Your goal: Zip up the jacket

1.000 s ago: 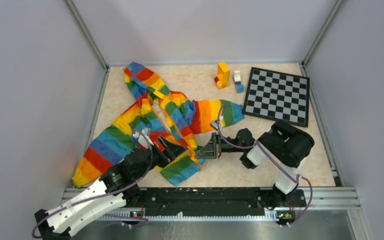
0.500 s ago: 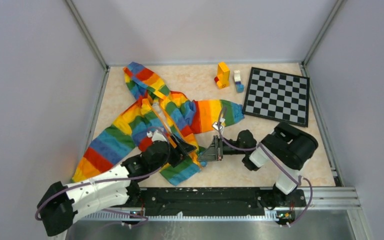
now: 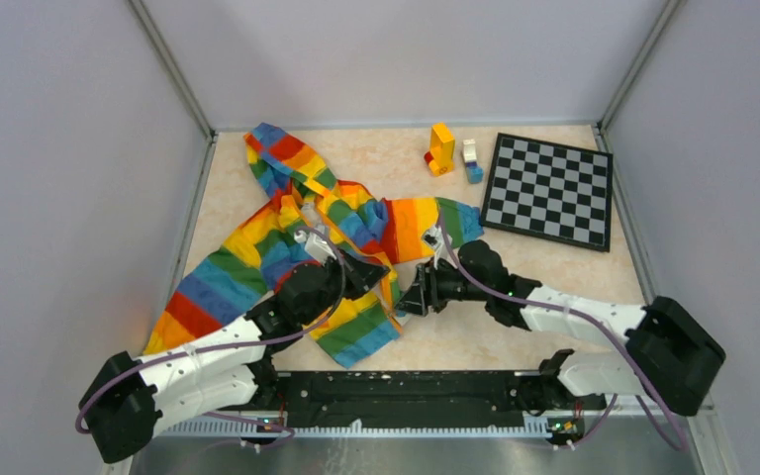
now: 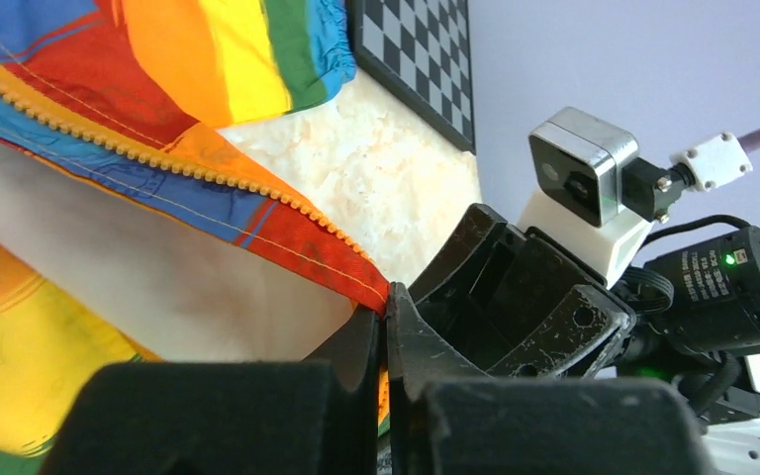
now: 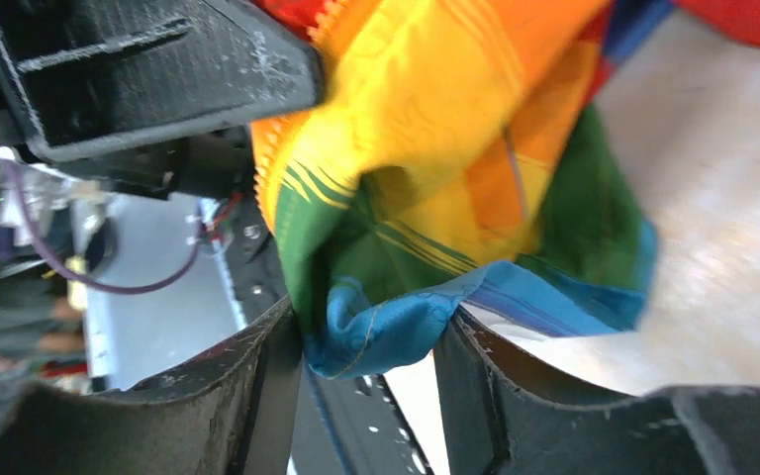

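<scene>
- Two pincers meet at the open front of the jacket. It lies spread over the left half of the table, hood toward the far left corner, hem toward the near edge.
- The left gripper has its jaws pressed fully together on the fabric edge beside the orange zipper teeth, low on the front.
- The right gripper sits just beside it, on the side of the right edge. Its jaws stand part-way apart, with a bunched blue fold of hem filling the gap and touching both; I take that for letting go.
- The zipper line runs away from both pincers, from the hem up toward the hood. Any closing pull has to travel that way, and the left arm lies nearer along it.
- I cannot make out the slider from here.
- A chessboard fills the far right corner and toy blocks stand near the far edge, both well apart from the zipper. The only crowding is the two grippers themselves, nearly touching.
</scene>
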You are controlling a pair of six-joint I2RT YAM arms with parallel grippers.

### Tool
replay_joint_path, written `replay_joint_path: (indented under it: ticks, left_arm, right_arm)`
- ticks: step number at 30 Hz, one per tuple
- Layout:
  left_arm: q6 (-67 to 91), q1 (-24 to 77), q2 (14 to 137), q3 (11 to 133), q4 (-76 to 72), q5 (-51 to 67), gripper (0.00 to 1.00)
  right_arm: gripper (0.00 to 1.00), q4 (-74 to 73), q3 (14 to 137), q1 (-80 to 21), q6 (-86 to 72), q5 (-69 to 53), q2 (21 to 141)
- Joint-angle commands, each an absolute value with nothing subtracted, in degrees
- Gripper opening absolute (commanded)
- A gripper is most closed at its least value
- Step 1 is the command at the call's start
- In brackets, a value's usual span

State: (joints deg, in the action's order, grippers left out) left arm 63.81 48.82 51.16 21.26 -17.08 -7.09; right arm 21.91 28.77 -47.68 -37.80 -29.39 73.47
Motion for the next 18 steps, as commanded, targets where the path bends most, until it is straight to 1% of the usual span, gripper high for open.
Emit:
replay_joint_path:
  ticks: [1, 4, 9, 12, 15, 18]
  left_arm:
    - [62.79, 48.60, 50.33, 22.68, -22.86, -6.32, 0.00]
    - [66.18, 48.57, 49.39, 22.16, -22.55, -6.34, 0.00]
    - [66.36, 48.53, 47.62, 22.52, -22.97, -6.65, 0.00]
    - [65.83, 48.60, 46.98, 21.98, -24.94, -6.98, 0.00]
    - [66.00, 48.55, 46.68, 22.10, -24.87, -7.03, 0.00]
    - [66.58, 48.59, 46.67, 22.50, -24.46, -7.32, 0.00]
  right_arm:
    - [0.51, -1.70, 32.21, -49.60, -27.50, -12.94, 64.63]
    - [0.55, -6.53, 33.07, -51.24, -25.53, -8.72, 61.07]
    - [0.56, -15.49, 37.73, -53.25, -23.65, -1.14, 54.65]
    - [0.56, -20.46, 41.73, -53.66, -22.61, 1.35, 53.95]
    - [0.54, -17.87, 44.24, -53.76, -22.80, -6.49, 53.72]
    - [0.49, -12.48, 46.39, -53.97, -24.78, -13.30, 54.52]
